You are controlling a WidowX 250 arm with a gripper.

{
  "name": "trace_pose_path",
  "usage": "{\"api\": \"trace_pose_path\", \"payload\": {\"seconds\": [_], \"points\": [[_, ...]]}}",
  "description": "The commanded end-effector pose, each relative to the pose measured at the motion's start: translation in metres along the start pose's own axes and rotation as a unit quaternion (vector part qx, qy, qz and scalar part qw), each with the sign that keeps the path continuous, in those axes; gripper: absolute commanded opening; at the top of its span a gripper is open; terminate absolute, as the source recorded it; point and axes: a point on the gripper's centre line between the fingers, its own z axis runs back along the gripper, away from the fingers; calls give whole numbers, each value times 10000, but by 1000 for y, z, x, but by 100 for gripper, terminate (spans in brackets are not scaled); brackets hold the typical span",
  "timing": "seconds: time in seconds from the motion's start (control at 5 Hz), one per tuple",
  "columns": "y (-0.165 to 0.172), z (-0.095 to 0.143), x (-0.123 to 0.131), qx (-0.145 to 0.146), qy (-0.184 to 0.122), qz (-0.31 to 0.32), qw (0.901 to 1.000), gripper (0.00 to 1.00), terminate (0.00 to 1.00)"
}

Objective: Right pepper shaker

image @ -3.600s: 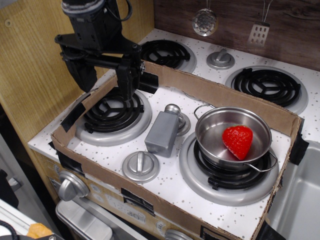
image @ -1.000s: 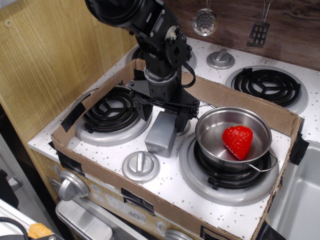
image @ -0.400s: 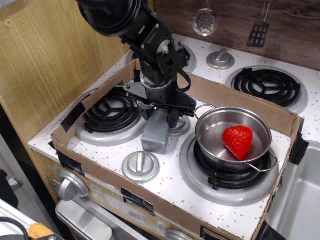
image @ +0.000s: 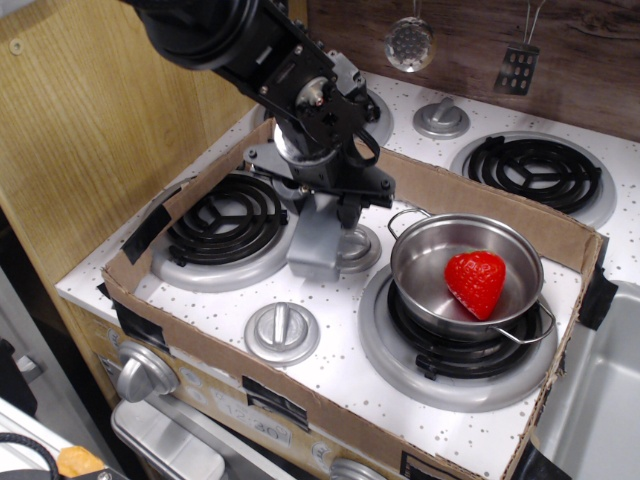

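Observation:
The pepper shaker (image: 314,242) is a matte grey boxy bottle. It hangs nearly upright just above the white stove top, between the left burner (image: 226,222) and the steel pot (image: 466,270). Its cap is hidden under my gripper. My gripper (image: 320,200) comes down from above and is shut on the shaker's top. The black arm stretches up to the upper left.
The pot sits on the front right burner and holds a red strawberry (image: 475,282). A silver knob (image: 282,331) lies in front of the shaker and another knob (image: 355,247) just behind it. A low cardboard wall (image: 470,196) rings the stove top. Two more burners lie beyond it.
The gripper came from above the left burner down onto the tilted shaker and closed on its top. It has since raised the shaker and turned it closer to upright.

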Motion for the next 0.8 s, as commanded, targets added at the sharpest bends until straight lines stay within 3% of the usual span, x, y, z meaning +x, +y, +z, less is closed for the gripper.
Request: {"api": "trace_pose_path", "payload": {"seconds": [0.0, 0.6], "points": [[3, 11, 26, -80, -1175, 135, 9930, 0, 0], [9, -1, 46, -130, -2229, 218, 9745, 0, 0]]}}
